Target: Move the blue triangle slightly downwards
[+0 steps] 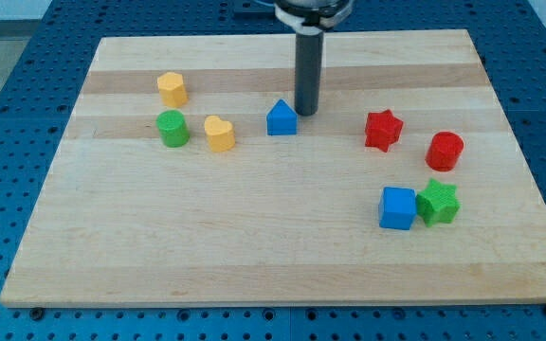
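The blue triangle sits on the wooden board a little above the middle. My tip rests on the board just to the triangle's right and slightly above it, close to its upper right side. I cannot tell if it touches. The dark rod comes down from the view's top.
A yellow hexagon, a green cylinder and a yellow heart lie to the left. A red star, a red cylinder, a blue cube and a green star lie to the right.
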Action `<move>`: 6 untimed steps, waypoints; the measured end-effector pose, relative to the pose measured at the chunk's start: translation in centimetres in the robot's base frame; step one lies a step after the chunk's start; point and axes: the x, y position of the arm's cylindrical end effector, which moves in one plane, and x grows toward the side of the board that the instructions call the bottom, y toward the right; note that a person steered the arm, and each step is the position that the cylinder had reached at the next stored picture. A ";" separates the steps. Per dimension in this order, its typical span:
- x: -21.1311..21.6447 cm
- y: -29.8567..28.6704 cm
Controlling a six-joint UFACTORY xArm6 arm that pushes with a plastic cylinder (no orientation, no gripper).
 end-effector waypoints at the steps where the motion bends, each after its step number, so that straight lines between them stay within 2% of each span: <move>1: 0.4 -3.0; 3: 1.2 -12.6; 6: 3.2 -3.9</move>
